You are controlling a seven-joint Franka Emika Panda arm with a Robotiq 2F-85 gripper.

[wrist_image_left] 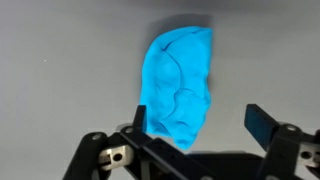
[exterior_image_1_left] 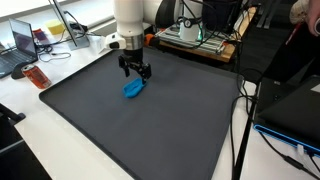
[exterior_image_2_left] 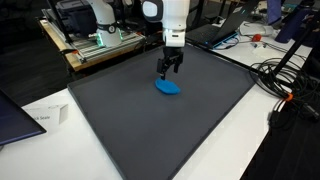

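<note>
Plainly, the blue cloth (wrist_image_left: 180,85) lay crumpled on the dark mat (exterior_image_1_left: 150,130) of the tabletop, near its middle and not yet gripped. Just above it hung the tool (exterior_image_1_left: 136,72), fingers apart, apparently touching nothing. Only the wrist view showed the cloth's folds between those fingers, while an exterior view alone showed a laptop (exterior_image_1_left: 22,45) far left.

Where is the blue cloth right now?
The blue cloth lies on the dark mat in both exterior views, just below the open gripper. In the wrist view it sits between the spread fingers.
</note>
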